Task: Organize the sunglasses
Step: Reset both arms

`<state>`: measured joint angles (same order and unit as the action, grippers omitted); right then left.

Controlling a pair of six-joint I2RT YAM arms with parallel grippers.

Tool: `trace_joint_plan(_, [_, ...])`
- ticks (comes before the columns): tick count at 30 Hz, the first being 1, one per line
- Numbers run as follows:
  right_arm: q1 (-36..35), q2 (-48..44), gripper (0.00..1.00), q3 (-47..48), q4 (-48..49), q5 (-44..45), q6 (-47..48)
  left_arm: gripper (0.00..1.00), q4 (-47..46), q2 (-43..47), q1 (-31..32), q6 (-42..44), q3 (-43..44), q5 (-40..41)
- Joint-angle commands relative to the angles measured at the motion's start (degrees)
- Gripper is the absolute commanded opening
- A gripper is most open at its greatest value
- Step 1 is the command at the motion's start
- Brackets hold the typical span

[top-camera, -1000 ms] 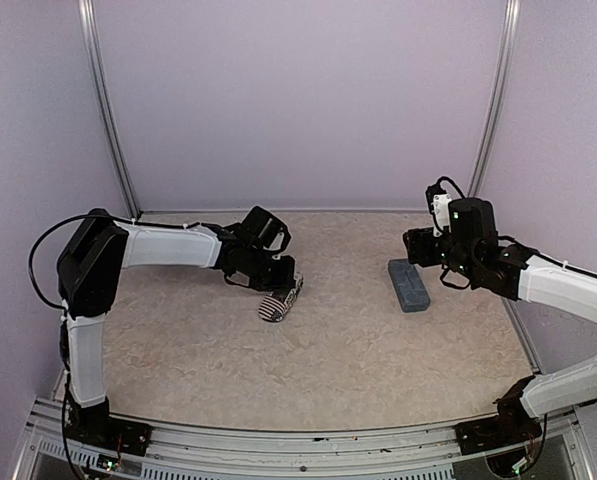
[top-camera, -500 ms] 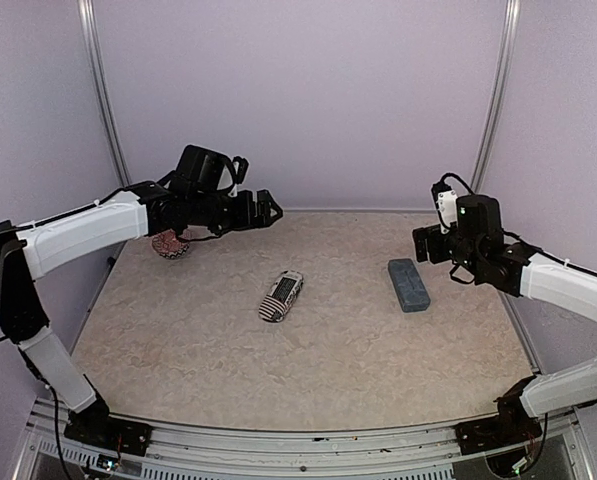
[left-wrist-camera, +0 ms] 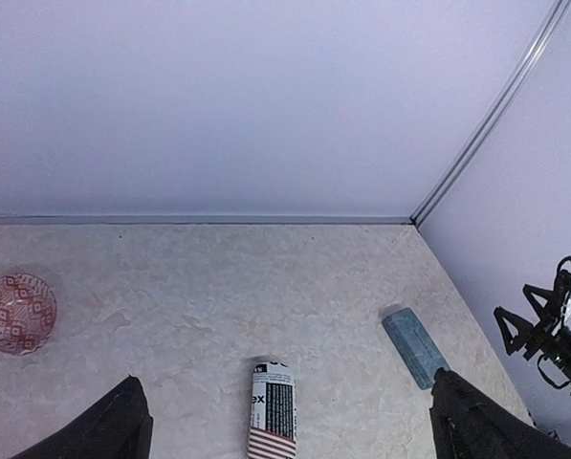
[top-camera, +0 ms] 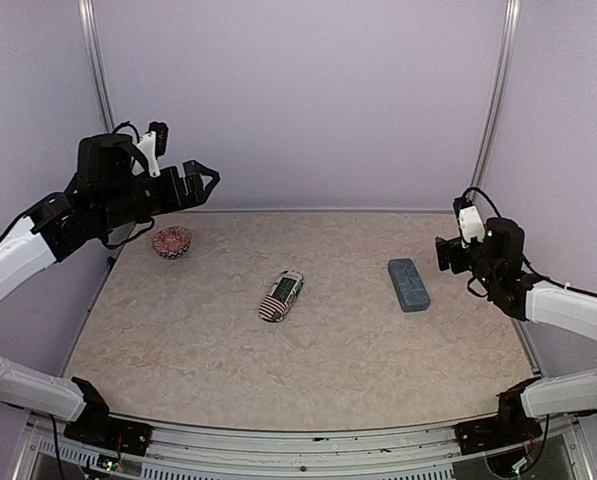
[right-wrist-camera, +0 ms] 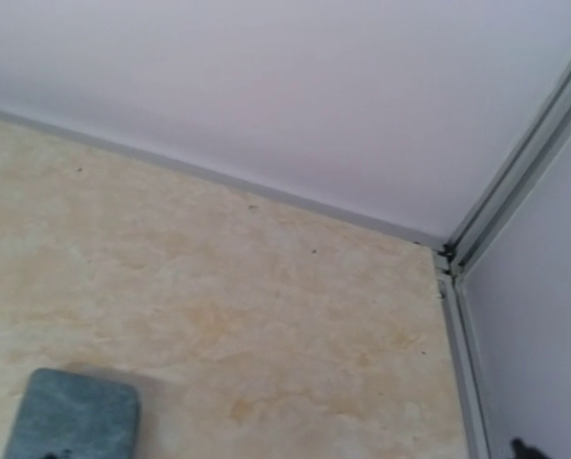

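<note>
No sunglasses show in any view. A striped black-and-white pouch (top-camera: 281,296) lies shut near the table's middle, and it also appears low in the left wrist view as the pouch (left-wrist-camera: 274,421). A blue-grey oblong case (top-camera: 408,284) lies closed to its right. My left gripper (top-camera: 204,181) hangs high over the back left, open and empty, its fingers (left-wrist-camera: 113,428) far apart at the frame's bottom corners. My right gripper (top-camera: 444,256) sits right of the case, apart from it, open and empty. The right wrist view catches only a corner of the case (right-wrist-camera: 73,416).
A small red-patterned glass bowl (top-camera: 171,241) stands at the back left, below my left gripper. Lilac walls with metal corner posts (top-camera: 493,110) close in the table on three sides. The right wall's rail (right-wrist-camera: 457,354) runs close beside my right gripper.
My left gripper opened, let go of the pouch and swung up and back to the left. The right gripper drew back to the right, away from the case.
</note>
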<state>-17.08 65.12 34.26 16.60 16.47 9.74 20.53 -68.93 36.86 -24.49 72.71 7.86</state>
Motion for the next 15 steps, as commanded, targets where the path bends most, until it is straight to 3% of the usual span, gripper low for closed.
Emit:
trace_joint_plan(1, [3.7,-1.4,1.00,-7.5,16.8,-7.4,0.2,0.99,-3.0,7.6,-1.6,1.6,-5.0,3.9])
trace_joint_plan(15, [9.4,14.4,1.00,-20.7,49.3,-12.3,-0.9,0.99,-17.5,25.2,-2.1,7.0,-30.2,13.1])
